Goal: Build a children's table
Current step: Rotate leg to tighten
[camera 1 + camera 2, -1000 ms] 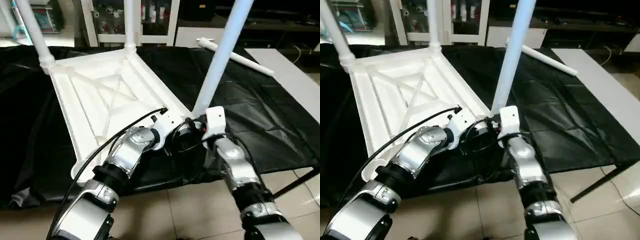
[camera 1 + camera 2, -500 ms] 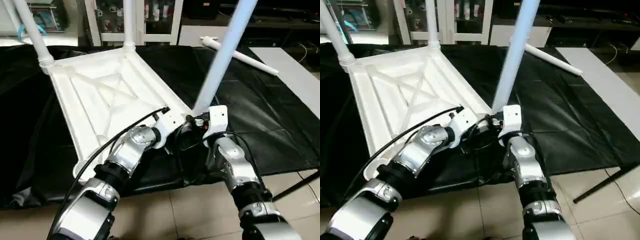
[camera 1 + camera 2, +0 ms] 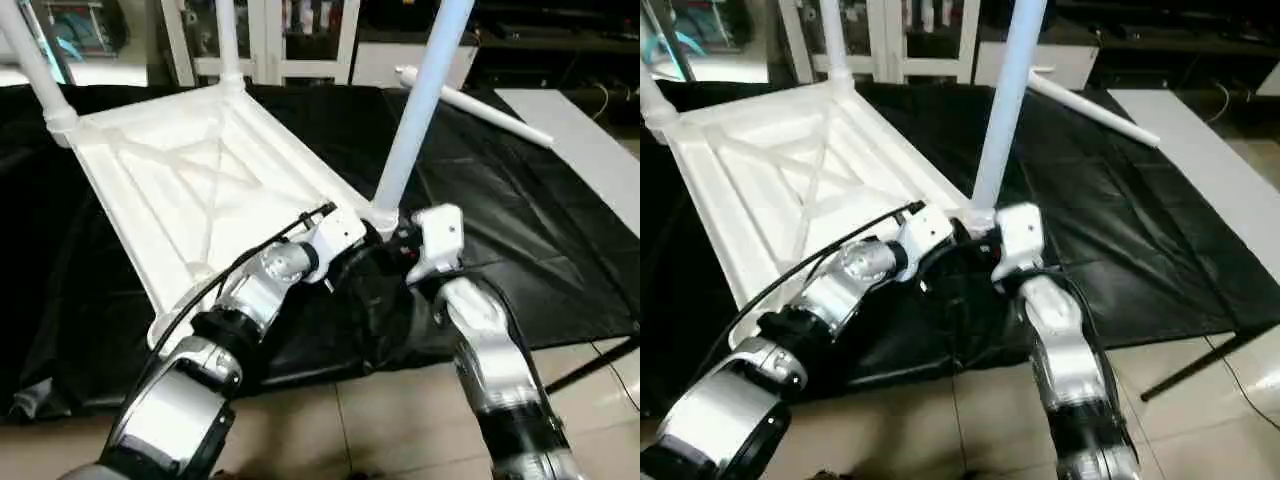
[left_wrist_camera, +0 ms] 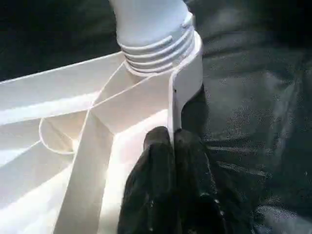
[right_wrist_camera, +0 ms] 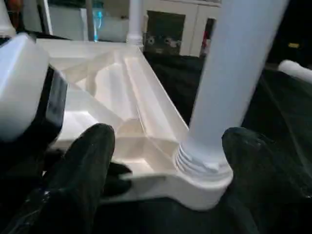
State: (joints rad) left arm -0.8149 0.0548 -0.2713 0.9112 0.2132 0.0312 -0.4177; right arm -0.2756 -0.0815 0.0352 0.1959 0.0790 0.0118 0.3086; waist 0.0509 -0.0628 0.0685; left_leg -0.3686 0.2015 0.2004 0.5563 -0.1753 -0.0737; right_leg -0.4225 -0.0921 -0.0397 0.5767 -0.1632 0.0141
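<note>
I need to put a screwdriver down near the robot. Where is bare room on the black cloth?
Free: the black cloth between the near right leg and the loose leg lying at the back. The upturned tabletop covers the left. Crowded: its near right corner, where the left gripper and right gripper meet.

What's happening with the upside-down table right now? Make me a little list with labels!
Tabletop: white tabletop lies upside down on a black cloth
Legs fitted: three stand in corner sockets, the nearest leg by the grippers
Spare leg: one loose leg lies on the cloth, far right
Empty socket: near-left corner
Left gripper: left gripper shut, pinching the tabletop's edge beside the nearest leg
Right gripper: right gripper open, fingers either side of that leg's base
</note>
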